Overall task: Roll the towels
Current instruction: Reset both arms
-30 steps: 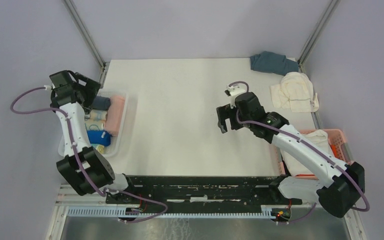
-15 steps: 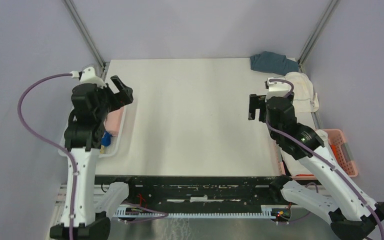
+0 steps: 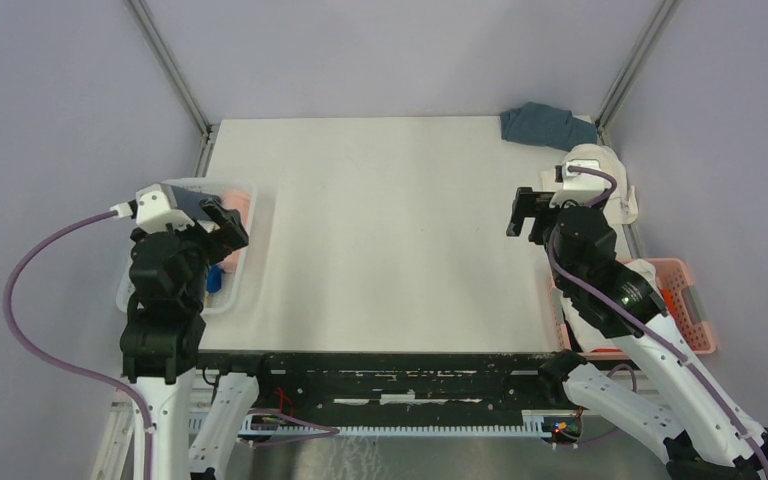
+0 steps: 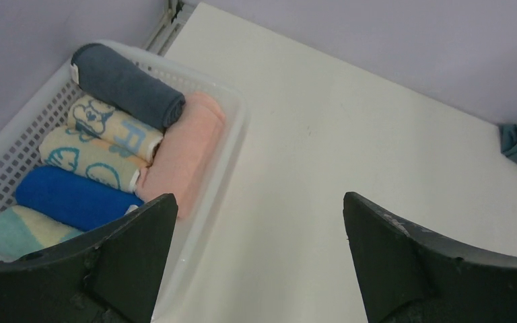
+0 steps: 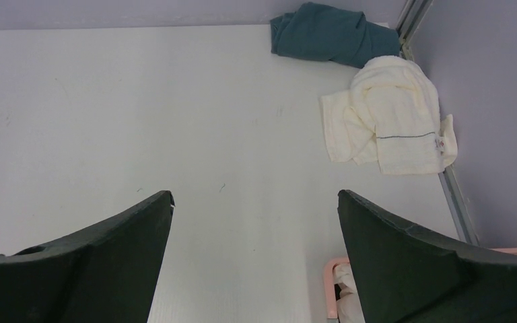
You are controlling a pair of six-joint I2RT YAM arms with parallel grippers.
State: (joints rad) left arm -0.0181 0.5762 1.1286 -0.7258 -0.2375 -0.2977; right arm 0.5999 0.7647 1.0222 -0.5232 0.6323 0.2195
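The surface (image 3: 390, 230) is bare across its middle, with the work at its two sides. On the left, the white basket (image 4: 241, 118) holds a row of finished rolls (image 4: 124, 84): navy, patterned, pink, blue and a pale one. On the right, the pink basket (image 3: 698, 305) sits partly under the right arm; a pale cloth (image 5: 345, 279) shows in it, though how much is hidden.

The left pincer (image 4: 259, 202) hangs wide and empty above the white basket's inner edge. The right pincer (image 5: 256, 195) is also wide and empty, over bare surface and well apart from the loose cloths.

Two towels are not yet rolled. The cream towel (image 5: 390, 114) lies bunched and doubled over at the far right, just beside the rail (image 5: 459, 202). The teal towel (image 5: 336, 33) is crumpled in the far corner.

The likely trouble is the cream towel. A pinch on its top fold would probably lift one layer and drag the heap instead of spreading it, and rolling it unflattened would give a lumpy, loose roll. Reaching so close to the rail risks a finger striking it. A low sweep by the left arm could nudge the basket.
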